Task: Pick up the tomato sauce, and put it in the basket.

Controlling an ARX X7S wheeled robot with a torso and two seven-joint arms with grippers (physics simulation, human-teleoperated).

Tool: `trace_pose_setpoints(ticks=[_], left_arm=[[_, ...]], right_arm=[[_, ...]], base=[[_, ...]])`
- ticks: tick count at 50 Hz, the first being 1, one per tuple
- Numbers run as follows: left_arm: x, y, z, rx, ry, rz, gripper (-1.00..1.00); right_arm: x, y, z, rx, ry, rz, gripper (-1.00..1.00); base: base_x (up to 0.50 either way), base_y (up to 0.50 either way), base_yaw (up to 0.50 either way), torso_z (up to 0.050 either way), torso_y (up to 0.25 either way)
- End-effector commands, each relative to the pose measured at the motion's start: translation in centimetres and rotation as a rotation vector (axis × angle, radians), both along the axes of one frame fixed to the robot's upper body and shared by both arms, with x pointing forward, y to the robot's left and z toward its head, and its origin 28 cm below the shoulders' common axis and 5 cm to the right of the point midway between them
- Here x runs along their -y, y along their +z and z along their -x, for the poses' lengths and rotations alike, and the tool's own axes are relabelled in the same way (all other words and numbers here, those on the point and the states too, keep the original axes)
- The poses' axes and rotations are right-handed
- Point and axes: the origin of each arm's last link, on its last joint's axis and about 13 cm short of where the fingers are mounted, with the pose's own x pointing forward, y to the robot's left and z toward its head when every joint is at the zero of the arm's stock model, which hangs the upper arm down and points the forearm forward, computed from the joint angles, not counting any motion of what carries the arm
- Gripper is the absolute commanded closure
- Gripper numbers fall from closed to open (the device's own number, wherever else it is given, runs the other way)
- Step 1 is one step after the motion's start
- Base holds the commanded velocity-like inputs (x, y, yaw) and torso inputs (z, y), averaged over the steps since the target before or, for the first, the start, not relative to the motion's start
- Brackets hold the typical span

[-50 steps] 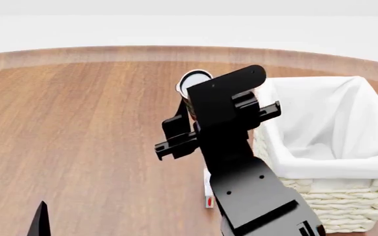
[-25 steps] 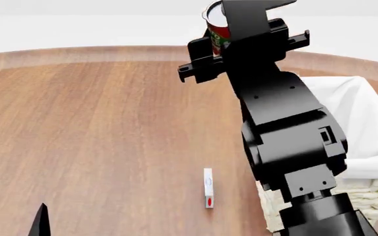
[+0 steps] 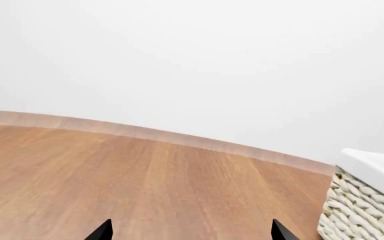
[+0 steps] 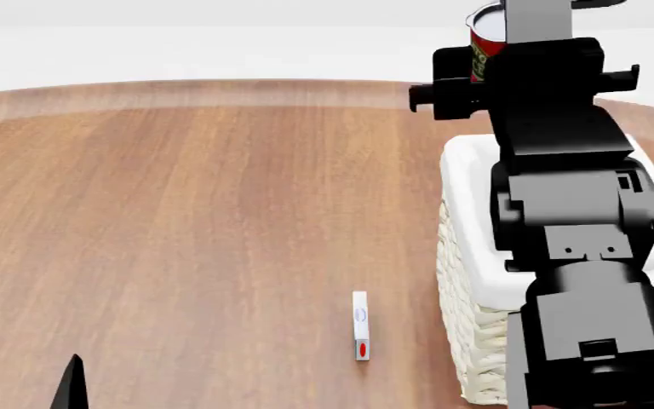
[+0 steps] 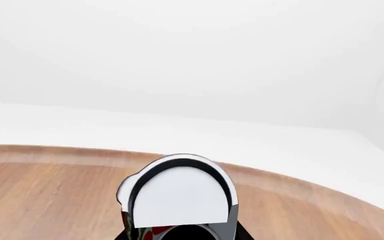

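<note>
Red sauce can [image 4: 486, 38] clamped in right gripper [image 4: 509, 43], raised above basket [image 4: 463, 281]. Left gripper [image 4: 26, 383] low, fingertips spread, empty.

We see a round wooden table [image 4: 191, 213] with a pale rim, filling most of the head view, and behind it a plain white wall [image 3: 192, 60]. On the table lies a small white stick-like pack [image 4: 360, 337] with a red mark near its end; it sits well below the raised right pincer and well off to the side of the left pincer's tips, clear of anything else.
</note>
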Motion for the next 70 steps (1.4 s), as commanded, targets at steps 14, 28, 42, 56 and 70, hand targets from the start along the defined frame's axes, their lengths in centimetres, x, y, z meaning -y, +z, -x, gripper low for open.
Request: trace_pose_setpoints(ticks=[14,28,42,56,70], left_arm=[[0.1,-0.2,-0.1,-0.006,-0.004,-0.002,-1.0],[-0.1,-0.4,0.1,-0.008,0.001,-0.001,-1.0],[-0.3,-0.6,0.3,-0.011,0.0,0.014,-1.0],[-0.3,-0.7,0.3,-0.014,0.008,0.011,-1.0],[-0.3,-0.7,0.3,-0.017,0.008,0.011,-1.0]], right_arm=[[3.3,-2.9,0.9,-0.13,-0.165,-0.049,1.0],[3.9,-5.0,1.7,-0.252,-0.2,-0.063,1.0],[4.0,-6.2,2.2,-0.327,-0.222,-0.062,1.0],[4.5,-7.1,2.7,-0.378,-0.253,-0.081,1.0],[4.6,-7.2,2.8,-0.388,-0.26,-0.092,1.0]], base=[[0.0,0.0,0.0,0.0,0.0],[0.0,0.0,0.0,0.0,0.001],[0.0,0.0,0.0,0.0,0.0],[0.0,0.0,0.0,0.0,0.0],[0.0,0.0,0.0,0.0,0.001]])
